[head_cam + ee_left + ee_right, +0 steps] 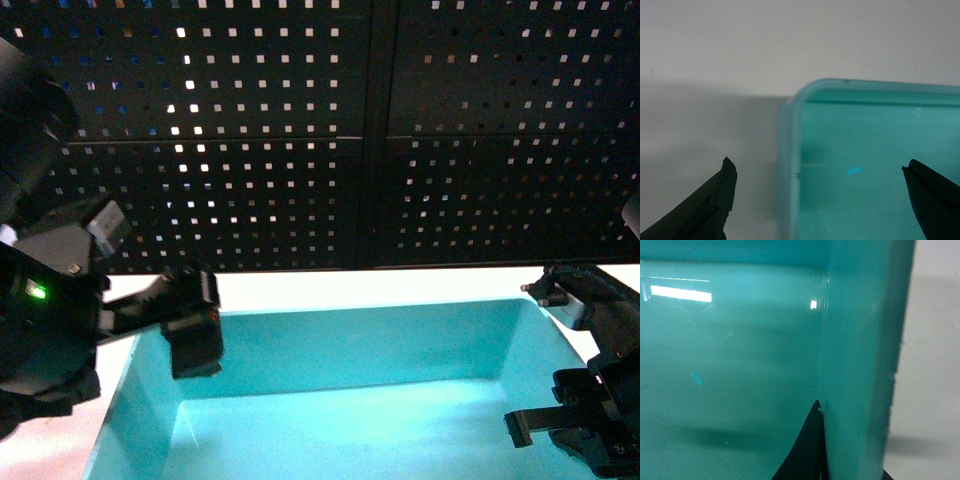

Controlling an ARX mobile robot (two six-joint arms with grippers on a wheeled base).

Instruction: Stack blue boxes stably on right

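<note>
Head view first: the biggest thing in front of you is the black pegboard wall (400, 130), and below it the pale table (330, 288) with one turquoise tub (350, 360) sitting close to the robot and filling the lower middle of the picture. No second tub shows in any view, so you cannot yet see what this one is to go onto.

Your left gripper (817, 200) hangs wide open over the tub's left end. In its wrist view one finger (715, 205) is outside over the table, the other (935, 200) is over the inside, and the rim runs between them. It holds nothing.

Your right gripper (560, 420) is at the tub's right wall (860, 360). In the right wrist view one dark finger (807, 450) lies against the inner face of that wall. The outer finger is barely in view, but the grip is closed.

To do this step well, I would lower the left gripper until the wall sits deep between its fingers, then close. Check the right side is truly clamped before lifting. Lift both ends together and level; the glossy sloping walls look likely to slip from a shallow pinch.
</note>
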